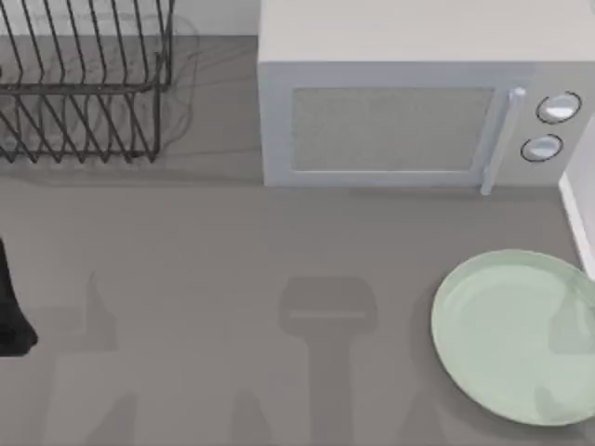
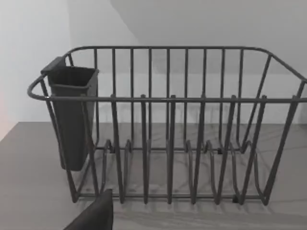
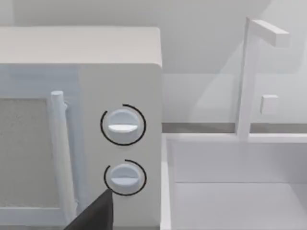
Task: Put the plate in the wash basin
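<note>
From above, the plate (image 1: 516, 334) lay flat on the table (image 1: 232, 279) at the right, just beside the wash basin's (image 1: 578, 218) white rim, untouched. The left wrist view faced the wire dish rack (image 2: 168, 124); the right faced the microwave (image 3: 81, 124) and the basin (empty). Nothing was done yet; whether either gripper's fingers were parted, I cannot tell.

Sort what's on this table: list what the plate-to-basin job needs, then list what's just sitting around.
Needed for the job:
plate, at the table's right, in front of the microwave
wash basin, white, right of the microwave

Just sitting around:
microwave, door shut, at the back
dish rack, black wire, back left
cutlery holder, hung on the rack's end
</note>
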